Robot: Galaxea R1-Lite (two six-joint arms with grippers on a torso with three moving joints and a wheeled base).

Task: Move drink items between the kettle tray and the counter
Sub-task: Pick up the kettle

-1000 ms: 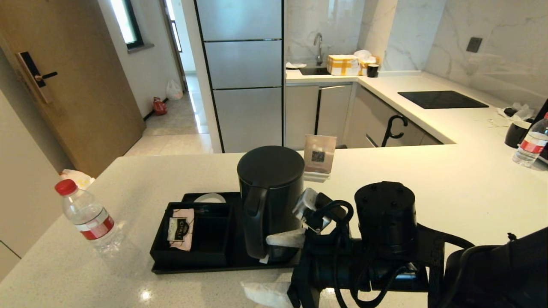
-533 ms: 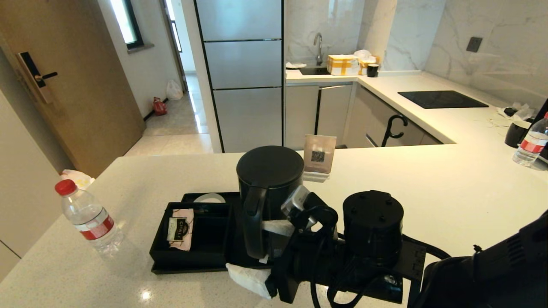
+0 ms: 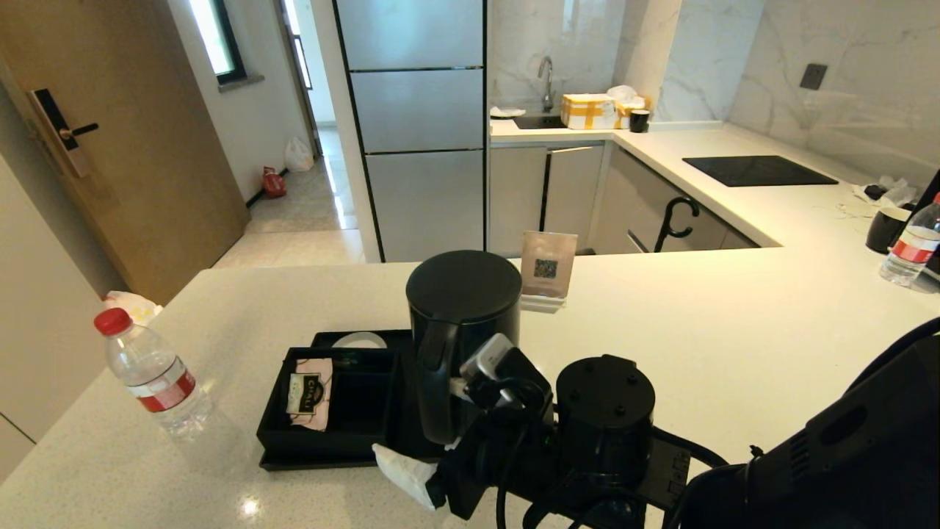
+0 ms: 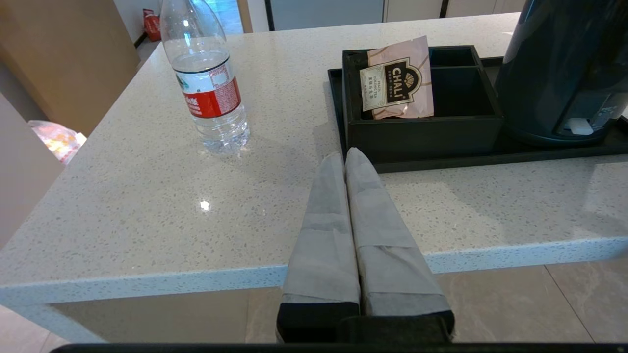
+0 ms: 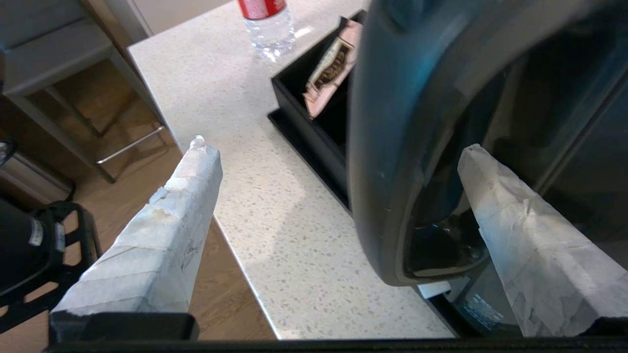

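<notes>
The black kettle (image 3: 463,316) stands on the right end of the kettle tray (image 3: 330,461), its handle (image 3: 429,382) facing me. My right gripper (image 3: 429,430) is open and straddles that handle (image 5: 387,171): one finger sits between handle and body, the other outside it over the counter's front edge. Neither finger presses the handle. The water bottle (image 3: 150,375) stands upright on the counter (image 3: 698,330), left of the tray. My left gripper (image 4: 346,157) is shut and empty, well above the counter's front edge, pointing at the tray's near left corner.
A pink tea sachet (image 3: 308,393) leans in the tray's compartment box (image 3: 360,411). A QR-code sign (image 3: 547,268) stands behind the kettle. At the far right are a second bottle (image 3: 910,246) and a black mug (image 3: 885,229). The cooktop (image 3: 756,170) lies beyond.
My right arm has swung left and lower along the counter front. Its open fingers have come around the kettle's handle. The kettle, the bottle and the tray have not moved.
</notes>
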